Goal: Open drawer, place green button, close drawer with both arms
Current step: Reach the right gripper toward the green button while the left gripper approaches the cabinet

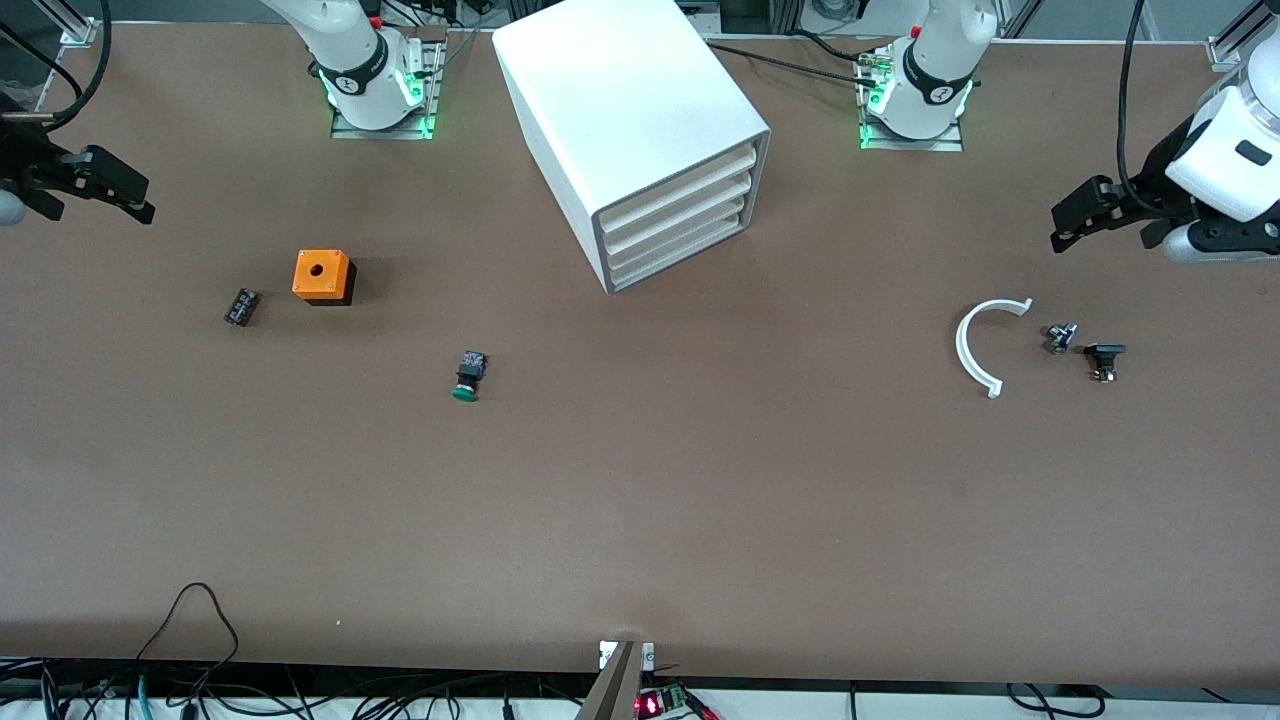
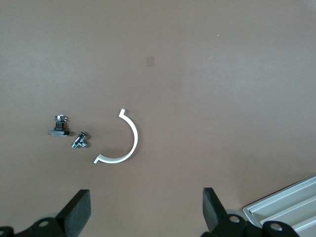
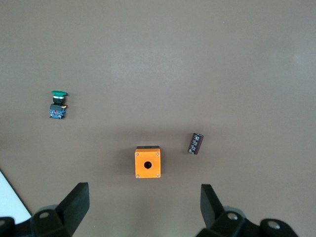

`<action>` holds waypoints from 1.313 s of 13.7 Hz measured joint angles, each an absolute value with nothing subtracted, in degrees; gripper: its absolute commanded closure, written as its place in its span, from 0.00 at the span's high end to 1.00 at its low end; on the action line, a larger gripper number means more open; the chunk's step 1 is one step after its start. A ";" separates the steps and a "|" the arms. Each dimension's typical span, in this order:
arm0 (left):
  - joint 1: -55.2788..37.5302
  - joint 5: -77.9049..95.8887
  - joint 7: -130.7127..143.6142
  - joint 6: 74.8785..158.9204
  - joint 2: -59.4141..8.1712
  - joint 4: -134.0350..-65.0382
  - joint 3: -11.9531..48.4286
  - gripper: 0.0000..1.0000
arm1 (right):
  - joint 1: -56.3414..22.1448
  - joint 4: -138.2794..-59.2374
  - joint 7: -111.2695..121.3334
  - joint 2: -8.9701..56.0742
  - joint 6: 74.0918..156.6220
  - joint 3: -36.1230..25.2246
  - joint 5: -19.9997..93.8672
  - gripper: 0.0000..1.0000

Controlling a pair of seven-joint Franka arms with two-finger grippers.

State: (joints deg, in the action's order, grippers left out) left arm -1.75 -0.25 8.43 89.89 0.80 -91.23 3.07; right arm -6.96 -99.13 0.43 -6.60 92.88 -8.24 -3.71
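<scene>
Lowest on the brown table, nearest the front camera, the button lies on its side, green cap toward the camera, well apart from everything else. Farther back stands the white cabinet, its lowest drawer pushed in flush like the three above. An orange cube and a small black block sit toward the right arm's end; a white curved piece and two little dark parts toward the left arm's end. Each arm waits high at its own table end: the right claw and the left claw both hang with fingers spread wide, holding nothing, touching nothing.
</scene>
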 measured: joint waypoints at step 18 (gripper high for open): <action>-3.55 -0.23 8.04 88.68 -6.23 -90.25 3.79 1.00 | -7.63 -98.81 0.47 -3.33 93.46 -7.68 -3.69 1.00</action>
State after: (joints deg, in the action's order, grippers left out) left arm -3.55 -0.23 8.04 88.68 -6.23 -90.25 3.79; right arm -7.63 -98.81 0.47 -3.33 93.46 -7.68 -3.69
